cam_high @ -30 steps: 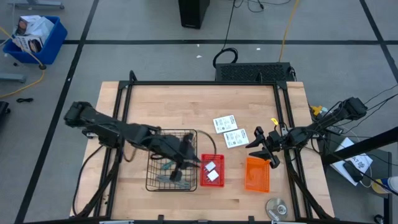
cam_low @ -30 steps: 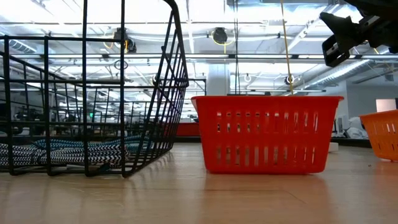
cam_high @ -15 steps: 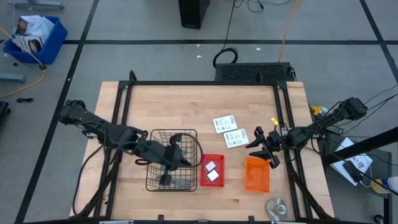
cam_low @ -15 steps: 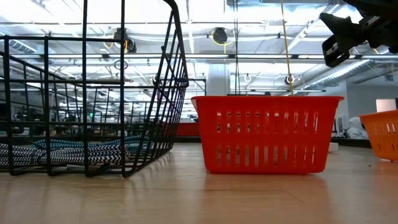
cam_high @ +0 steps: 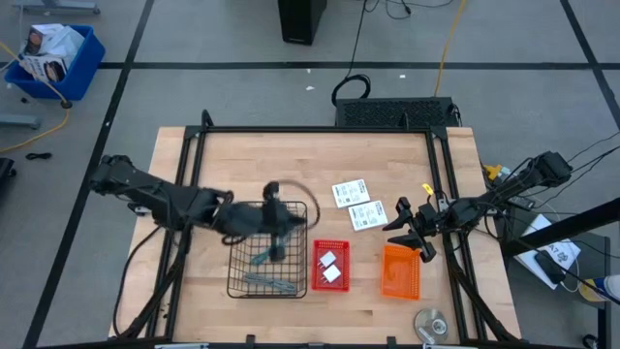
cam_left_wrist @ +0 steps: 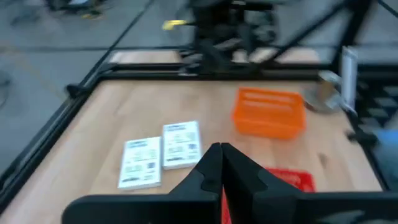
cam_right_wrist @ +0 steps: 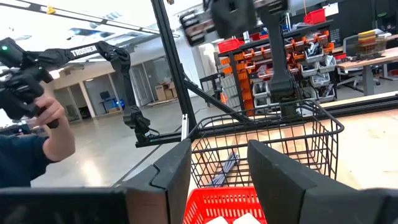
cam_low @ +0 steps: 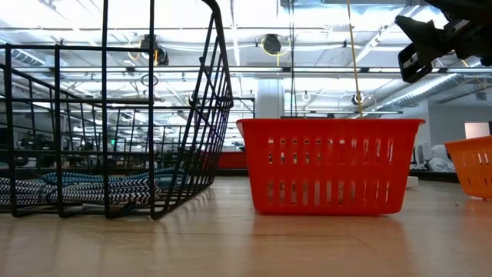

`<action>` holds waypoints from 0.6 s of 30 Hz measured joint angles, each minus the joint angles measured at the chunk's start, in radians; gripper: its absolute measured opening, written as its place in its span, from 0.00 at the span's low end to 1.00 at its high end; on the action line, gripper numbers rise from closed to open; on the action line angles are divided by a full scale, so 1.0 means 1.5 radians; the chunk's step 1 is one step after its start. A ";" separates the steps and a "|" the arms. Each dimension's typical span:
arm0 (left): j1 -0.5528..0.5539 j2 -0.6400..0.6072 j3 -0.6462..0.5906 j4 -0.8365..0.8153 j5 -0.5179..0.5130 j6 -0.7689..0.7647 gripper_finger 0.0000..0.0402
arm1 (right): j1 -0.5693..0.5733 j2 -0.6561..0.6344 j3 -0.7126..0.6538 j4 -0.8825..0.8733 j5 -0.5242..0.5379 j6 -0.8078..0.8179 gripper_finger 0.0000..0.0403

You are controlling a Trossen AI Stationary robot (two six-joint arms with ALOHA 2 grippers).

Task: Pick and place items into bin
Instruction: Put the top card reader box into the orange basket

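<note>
My left gripper (cam_high: pixel 274 215) is shut and empty. It hangs over the far part of the black wire basket (cam_high: pixel 268 254). Teal and grey braided cords lie on the basket's floor near its near side. Two white blocks (cam_high: pixel 329 267) sit in the red bin (cam_high: pixel 330 246). Two white cards with green print (cam_high: pixel 357 202) lie flat on the table and also show as cards (cam_left_wrist: pixel 160 153) in the left wrist view. My right gripper (cam_high: pixel 412 231) is open and waits above the orange bin (cam_high: pixel 399 271), holding nothing.
A round silver disc (cam_high: pixel 431 323) lies at the table's near right corner. Basket, red bin and orange bin stand in a row along the near half. A black frame rail (cam_high: pixel 310 129) rims the table. A person's hand (cam_right_wrist: pixel 53 127) shows in the room beyond.
My left gripper has travelled over the wire basket: from its right side beside the red bin toward the table's left, then toward the far edge, ending over the basket's far rim. The right arm has kept still.
</note>
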State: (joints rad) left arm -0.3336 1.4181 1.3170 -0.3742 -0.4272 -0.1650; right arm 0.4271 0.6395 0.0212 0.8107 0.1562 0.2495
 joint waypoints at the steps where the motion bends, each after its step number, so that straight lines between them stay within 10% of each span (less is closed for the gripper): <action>1: 0.014 -0.005 0.000 -0.001 0.000 -0.020 0.02 | 0.000 0.000 0.000 0.000 0.000 0.000 0.38; 10: 0.011 -0.076 -0.045 0.070 0.012 -0.027 0.06 | 0.000 0.000 0.000 0.001 0.000 0.003 0.38; 18: -0.003 -0.203 -0.330 0.289 0.018 -0.060 0.01 | 0.000 -0.001 0.000 0.020 0.000 0.089 0.38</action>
State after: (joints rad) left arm -0.3381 1.1130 0.8225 0.0593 -0.3996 -0.2545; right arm 0.4271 0.6380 0.0211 0.8405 0.1555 0.3829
